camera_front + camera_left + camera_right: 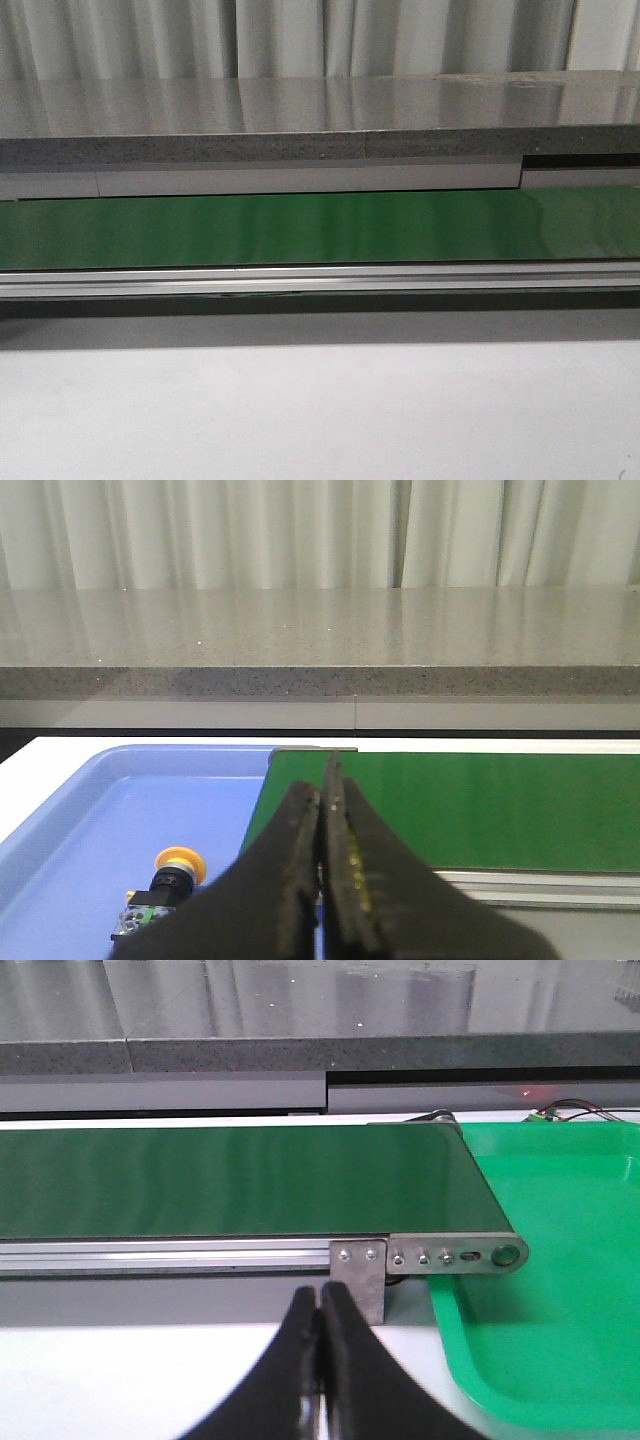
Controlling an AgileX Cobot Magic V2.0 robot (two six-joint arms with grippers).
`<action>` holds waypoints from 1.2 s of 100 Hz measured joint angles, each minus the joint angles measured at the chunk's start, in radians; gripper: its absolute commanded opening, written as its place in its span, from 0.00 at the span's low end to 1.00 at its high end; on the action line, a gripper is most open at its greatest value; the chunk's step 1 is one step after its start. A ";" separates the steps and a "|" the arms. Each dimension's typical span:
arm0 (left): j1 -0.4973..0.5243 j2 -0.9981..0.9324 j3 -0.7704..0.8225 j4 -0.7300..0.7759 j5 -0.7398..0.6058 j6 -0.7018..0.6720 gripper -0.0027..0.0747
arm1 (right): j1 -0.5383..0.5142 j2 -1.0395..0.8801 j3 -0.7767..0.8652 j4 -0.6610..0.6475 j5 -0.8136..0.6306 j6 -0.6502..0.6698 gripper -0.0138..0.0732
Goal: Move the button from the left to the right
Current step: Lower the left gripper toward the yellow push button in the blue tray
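The button (165,880), with a round yellow-orange cap on a black body, lies on its side in a blue tray (90,810) in the left wrist view. My left gripper (326,780) is shut and empty, above the tray's edge beside the green belt (480,800), apart from the button. My right gripper (321,1295) is shut and empty, over the white table in front of the belt's end (250,1180). Neither gripper nor the button shows in the front view, where the green belt (320,228) runs across.
A green tray (560,1260) sits past the belt's right end. The belt's aluminium rail (320,280) and metal end bracket (440,1256) face me. A grey stone counter (300,130) runs behind the belt, with curtains beyond. White table (320,410) lies in front.
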 measured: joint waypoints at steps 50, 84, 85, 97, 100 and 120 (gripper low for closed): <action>0.000 0.000 0.000 -0.028 0.000 0.000 0.01 | 0.000 0.000 0.000 0.000 0.000 0.000 0.08; 0.000 0.116 -0.129 -0.060 0.091 0.000 0.01 | 0.000 0.000 0.000 0.000 0.000 0.000 0.08; 0.000 0.123 -0.136 -0.060 0.097 0.000 0.01 | 0.000 0.000 0.000 0.000 0.000 0.000 0.08; 0.000 0.251 -0.271 -0.058 0.225 0.000 0.01 | 0.000 0.000 0.000 0.000 0.000 0.000 0.08; 0.000 0.290 -0.312 -0.055 0.259 0.000 0.01 | 0.000 0.000 0.000 0.000 0.000 0.000 0.08; 0.000 0.486 -0.490 -0.042 0.450 0.000 0.01 | 0.000 0.000 0.000 0.000 0.000 0.000 0.08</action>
